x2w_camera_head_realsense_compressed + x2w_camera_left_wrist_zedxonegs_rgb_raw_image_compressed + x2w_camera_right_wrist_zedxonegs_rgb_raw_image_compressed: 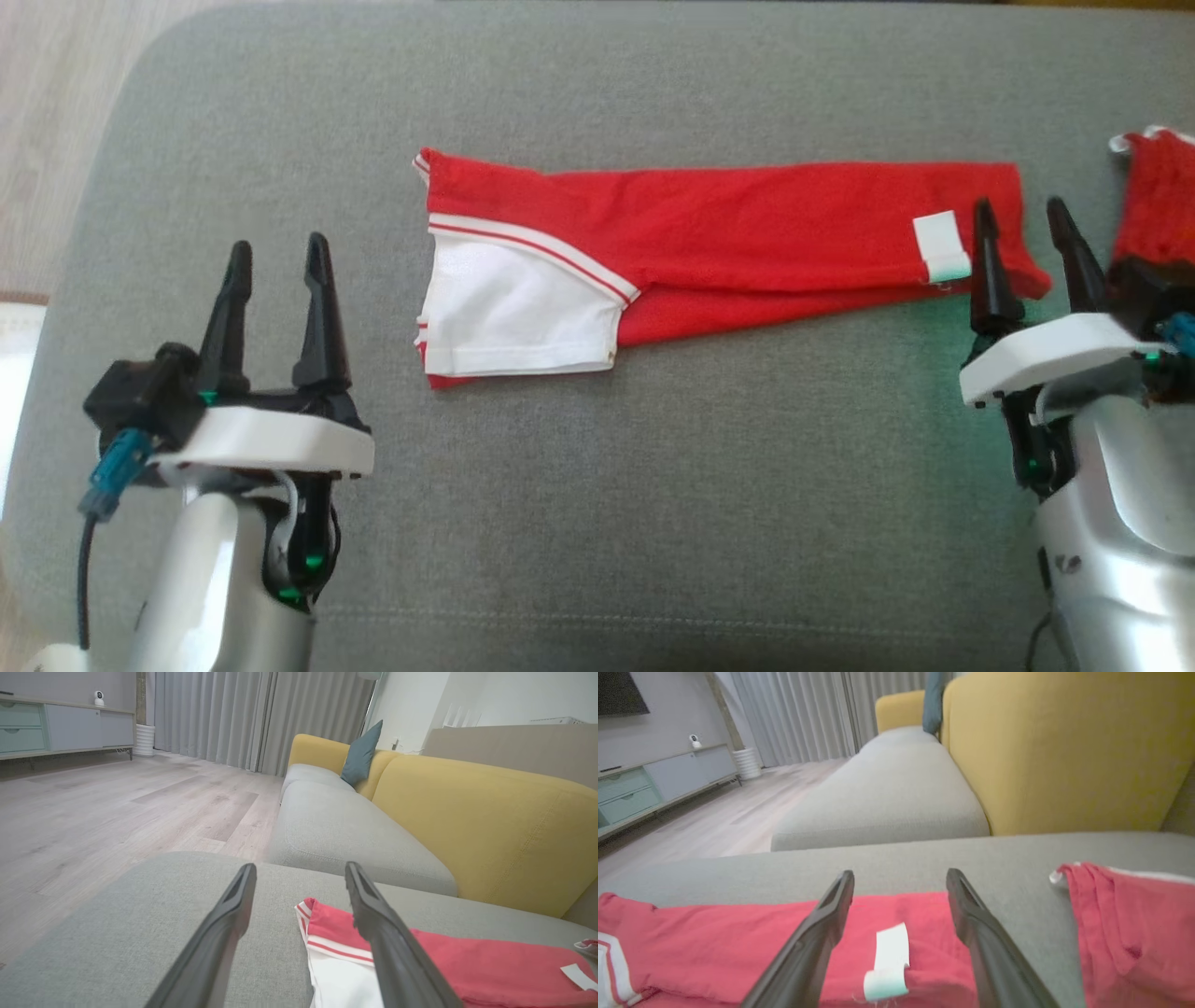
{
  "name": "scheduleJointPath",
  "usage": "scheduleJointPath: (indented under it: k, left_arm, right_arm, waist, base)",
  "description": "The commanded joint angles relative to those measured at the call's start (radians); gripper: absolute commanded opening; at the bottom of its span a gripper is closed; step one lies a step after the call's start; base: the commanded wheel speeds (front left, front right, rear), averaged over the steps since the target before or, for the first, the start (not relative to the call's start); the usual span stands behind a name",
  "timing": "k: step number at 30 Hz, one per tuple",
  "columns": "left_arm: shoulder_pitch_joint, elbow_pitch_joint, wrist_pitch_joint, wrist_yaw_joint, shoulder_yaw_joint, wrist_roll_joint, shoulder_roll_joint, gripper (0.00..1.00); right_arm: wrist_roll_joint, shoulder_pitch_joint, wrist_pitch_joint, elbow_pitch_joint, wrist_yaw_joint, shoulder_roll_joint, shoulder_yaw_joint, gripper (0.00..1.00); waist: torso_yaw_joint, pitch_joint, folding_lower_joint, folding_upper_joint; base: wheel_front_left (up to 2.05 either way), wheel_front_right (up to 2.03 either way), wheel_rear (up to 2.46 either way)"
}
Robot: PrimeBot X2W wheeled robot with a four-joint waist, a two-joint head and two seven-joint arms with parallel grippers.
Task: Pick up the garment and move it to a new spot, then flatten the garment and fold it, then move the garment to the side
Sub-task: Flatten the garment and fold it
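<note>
The red garment (728, 224) lies folded long across the grey cushion's (597, 523) middle toward its right edge — left gripper (279, 245) wide and empty near the front-left corner, right gripper (1019, 203) wide, empty, by the strip's right end.

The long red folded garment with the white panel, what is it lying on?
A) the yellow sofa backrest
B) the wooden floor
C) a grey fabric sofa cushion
C: the long red folded garment lies flat on the grey fabric sofa cushion, with grey fabric showing all around it.
</note>
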State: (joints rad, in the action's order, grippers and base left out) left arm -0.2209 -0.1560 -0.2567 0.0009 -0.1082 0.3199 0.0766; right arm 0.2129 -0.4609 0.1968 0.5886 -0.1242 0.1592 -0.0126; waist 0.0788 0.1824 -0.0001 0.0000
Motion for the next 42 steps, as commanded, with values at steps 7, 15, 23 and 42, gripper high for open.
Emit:
scheduleJointPath:
  k: [7,15,23,42]
  left_arm:
    - [-0.065,-0.001,-0.005,-0.055,0.062,-0.041,-0.019,1.0]
    - [-0.095,-0.018,-0.005,-0.077,0.067,-0.052,-0.026,1.0]
    - [-0.107,-0.023,-0.005,-0.076,0.065,-0.048,-0.026,1.0]
    - [-0.071,-0.035,-0.005,-0.069,0.059,-0.052,-0.026,1.0]
  right_arm:
    - [-0.05,-0.101,-0.077,0.096,-0.007,-0.044,0.191,1.0]
    - [-0.161,-0.182,-0.12,0.224,-0.007,-0.066,0.348,1.0]
    - [-0.252,-0.217,-0.125,0.296,-0.007,-0.085,0.436,1.0]
    - [-0.346,-0.238,-0.024,0.291,-0.007,-0.065,0.571,0.0]
  waist:
    - [0.041,0.072,0.0001,0.0]
    - [0.065,0.119,0.0001,0.0]
    - [0.06,0.129,0.0001,0.0]
    - [0.005,0.022,0.0001,0.0]
  base:
    - [0.0,0.0,0.0]
    - [0.0,0.0,0.0]
    - [0.0,0.0,0.0]
    - [0.0,0.0,0.0]
